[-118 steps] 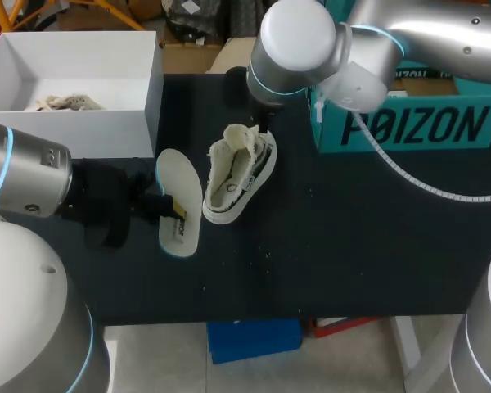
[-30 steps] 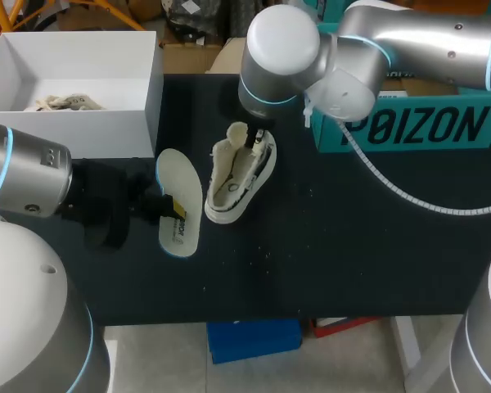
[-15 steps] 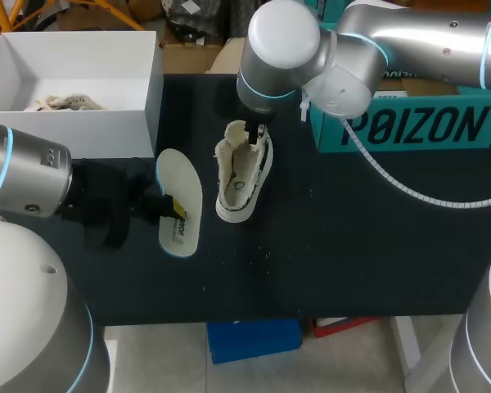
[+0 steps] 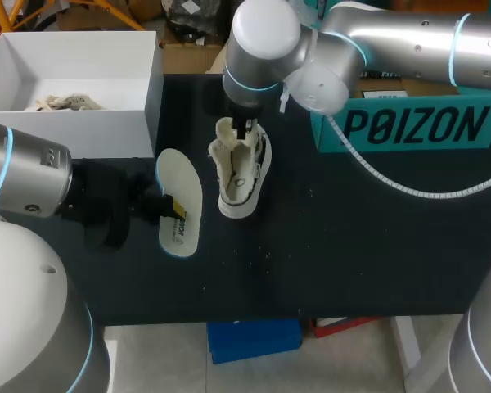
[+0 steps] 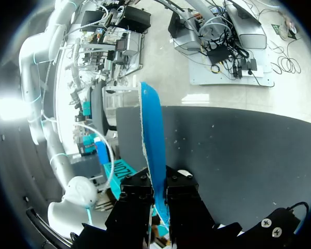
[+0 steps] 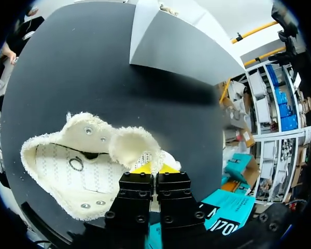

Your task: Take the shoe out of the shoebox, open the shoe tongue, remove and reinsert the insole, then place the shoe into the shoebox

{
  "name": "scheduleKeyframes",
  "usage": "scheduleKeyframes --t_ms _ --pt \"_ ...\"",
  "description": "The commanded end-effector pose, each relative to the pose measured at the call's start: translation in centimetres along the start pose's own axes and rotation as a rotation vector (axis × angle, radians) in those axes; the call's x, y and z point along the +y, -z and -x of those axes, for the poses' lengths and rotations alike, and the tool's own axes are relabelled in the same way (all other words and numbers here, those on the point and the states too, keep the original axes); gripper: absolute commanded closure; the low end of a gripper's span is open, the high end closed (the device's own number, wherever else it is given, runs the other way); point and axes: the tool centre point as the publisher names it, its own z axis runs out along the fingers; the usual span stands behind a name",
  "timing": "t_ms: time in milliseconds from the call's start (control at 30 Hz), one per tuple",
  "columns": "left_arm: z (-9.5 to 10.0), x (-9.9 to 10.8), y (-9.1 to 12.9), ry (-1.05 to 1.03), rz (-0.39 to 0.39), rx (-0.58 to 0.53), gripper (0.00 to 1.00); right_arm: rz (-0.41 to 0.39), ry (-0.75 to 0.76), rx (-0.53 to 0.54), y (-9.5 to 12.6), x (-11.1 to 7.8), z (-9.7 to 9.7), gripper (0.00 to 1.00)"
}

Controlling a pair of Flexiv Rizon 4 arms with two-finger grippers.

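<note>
L claw (image 4: 170,208) clamped on insole (image 4: 180,176) edge; R claw (image 4: 244,131) pinched shoe (image 4: 242,176), which sat on desk (image 4: 352,237) beside insole.

— Head view?
— High behind, looking down on the table (image 4: 352,246).
— Wrists?
— Close-up: shoe (image 6: 67,171) at the right gripper (image 6: 154,168), insole (image 5: 151,135) in the left gripper (image 5: 158,179); the head view shares both.

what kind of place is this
Probably a robot lab bench: the left gripper holds an insole, the right gripper holds a shoe, on a black table beside a white box.
</note>
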Motion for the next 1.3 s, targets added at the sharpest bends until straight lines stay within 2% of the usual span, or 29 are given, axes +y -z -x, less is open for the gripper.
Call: scheduleKeyframes --t_ms 33,267,467,500,533,567,700,800,967,1300 --pt "-0.1 -0.1 0.1 -0.002 0.001 0.000 1.00 -0.003 0.004 0.016 -1.7 0.6 0.4 1.00" --pt "-0.1 -0.1 0.1 -0.002 0.001 0.000 1.00 -0.017 0.000 0.025 -2.4 0.4 0.7 1.00" --pt "-0.1 -0.1 0.1 -0.002 0.001 0.000 1.00 -0.012 -0.020 0.007 -1.4 0.0 0.9 1.00" --pt "-0.1 -0.1 0.1 -0.002 0.001 0.000 1.00 -0.008 -0.030 0.001 -1.1 -0.2 0.8 0.82" --pt "-0.1 -0.1 0.1 -0.002 0.001 0.000 1.00 -0.008 -0.032 -0.002 -0.7 -0.3 0.8 0.24" --pt "-0.1 -0.1 0.1 -0.002 0.001 0.000 1.00 -0.007 -0.042 -0.013 -0.3 -0.4 0.7 0.00" --pt "-0.1 -0.1 0.1 -0.002 0.001 0.000 1.00 0.038 -0.121 -0.061 1.6 -1.3 1.2 0.00" --pt "-0.1 -0.1 0.1 -0.002 0.001 0.000 1.00 0.088 -0.191 -0.112 3.8 -1.9 1.4 0.00" --pt "-0.1 -0.1 0.1 -0.002 0.001 0.000 1.00 0.172 -0.260 -0.154 6.8 -2.8 0.8 0.00" --pt "-0.1 -0.1 0.1 -0.002 0.001 0.000 1.00 0.272 -0.325 -0.198 11.7 -5.0 -0.7 0.00"
